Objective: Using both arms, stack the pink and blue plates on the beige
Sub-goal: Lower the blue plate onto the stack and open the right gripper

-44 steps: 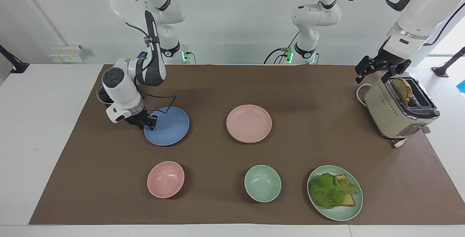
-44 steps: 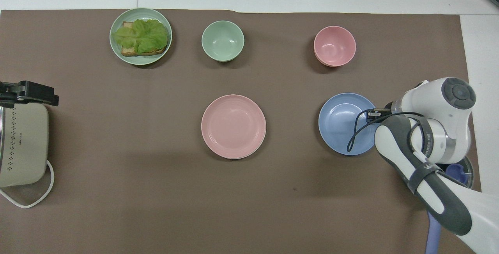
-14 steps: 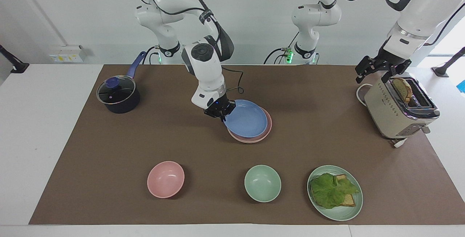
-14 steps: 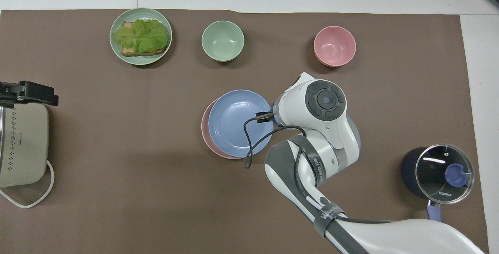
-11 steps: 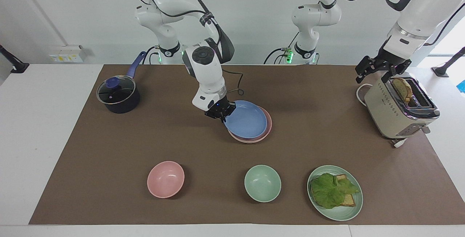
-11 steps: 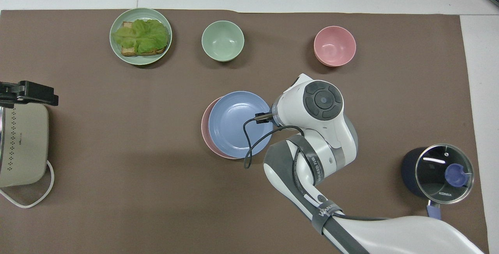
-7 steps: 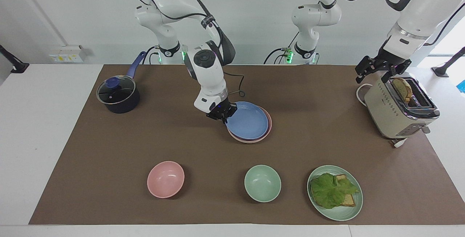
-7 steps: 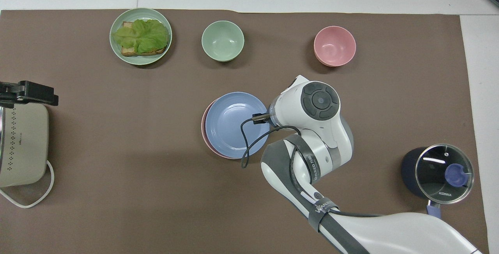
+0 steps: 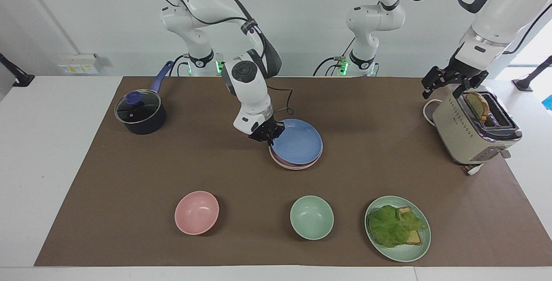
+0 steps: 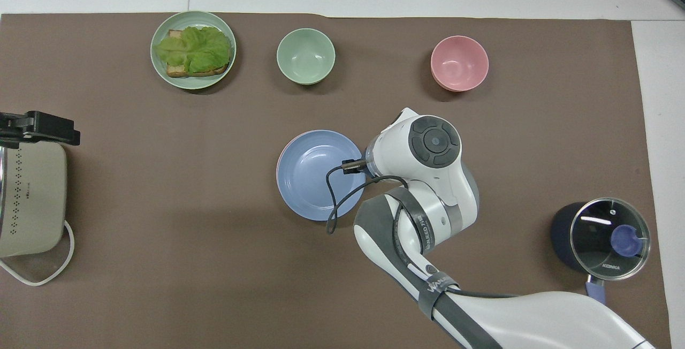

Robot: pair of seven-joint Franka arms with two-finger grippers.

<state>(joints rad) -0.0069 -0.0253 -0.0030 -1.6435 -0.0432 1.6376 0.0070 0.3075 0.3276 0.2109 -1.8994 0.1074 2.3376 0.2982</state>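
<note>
Right gripper (image 9: 268,135) was shut on the rim of the blue plate (image 9: 296,142), gripping the edge that faced the right arm's end of the table, the plate reaching away from the fingertips toward the middle of the mat (image 9: 129,212). Directly below the held plate lay the pink plate (image 9: 297,166), only a thin crescent of its edge showing in the facing view; from overhead the blue one covered it almost wholly. Any beige plate under the pink could not be made out. Whether the blue plate was already resting on the pink or hanging just above it could not be settled, though it looked very close and nearly level. Left gripper (image 9: 453,82) hung over the toaster (image 9: 472,130) at its own end of the table, well apart from the stack, fingers spread wide and holding nothing; that arm waited. Judged step: the placing of the blue plate, last of the stack, nearly finished. Next move likely called for letting the plate settle flat and centred, then opening the fingers and drawing the hand away sideways toward the pot (image 9: 140,114), low and slow, so the rim was not dragged off-centre. Pink bowl (image 9: 196,212), green bowl (image 9: 312,217) and the green plate (image 9: 413,251) with its sandwich lay clear of the hand.
</note>
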